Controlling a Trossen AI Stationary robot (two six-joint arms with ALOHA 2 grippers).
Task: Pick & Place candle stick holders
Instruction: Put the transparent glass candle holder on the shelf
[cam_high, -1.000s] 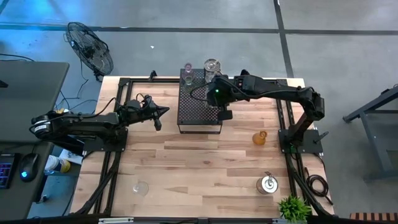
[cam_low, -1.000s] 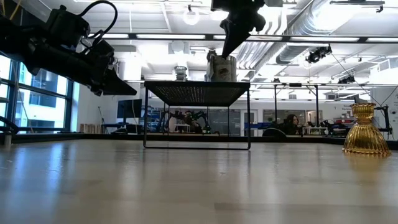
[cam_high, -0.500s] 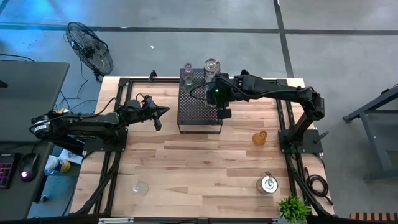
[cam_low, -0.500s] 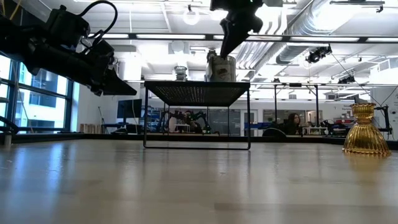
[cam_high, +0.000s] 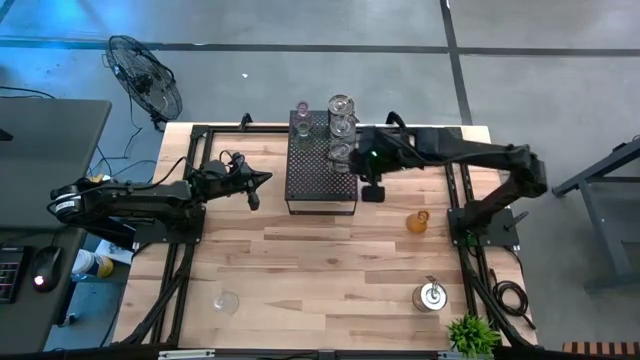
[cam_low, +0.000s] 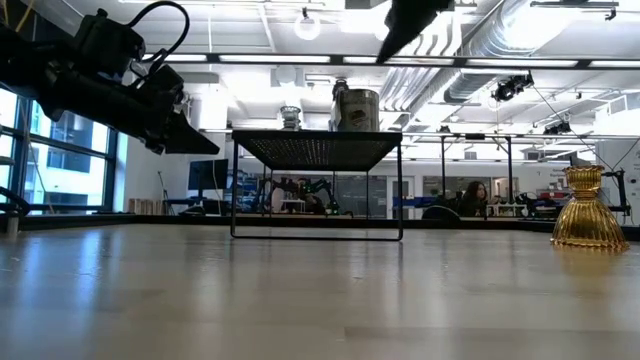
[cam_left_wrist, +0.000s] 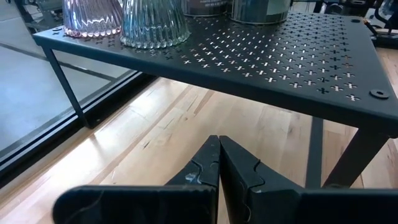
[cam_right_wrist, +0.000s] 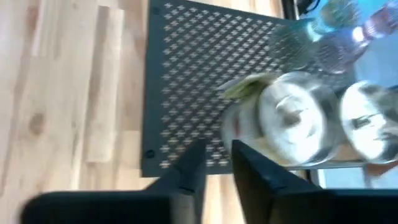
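A black perforated stand at the table's far middle carries several candle stick holders: a pinkish one, a clear ribbed one and silvery ones. An amber holder, a silvery holder and a clear glass holder stand on the table. My right gripper hovers above the stand's right edge, pointing down, open and empty. My left gripper hangs shut and empty to the left of the stand.
Black frame rails run along the table's left, right and far edges. A small green plant sits at the near right corner. Bare wood lies between the stand and the near edge. A fan stands on the floor beyond the table.
My right gripper has drawn back from over the stand toward the table's right edge and has risen. The silvery holders on the stand's far right part, which it covered before, now show and stand upright.
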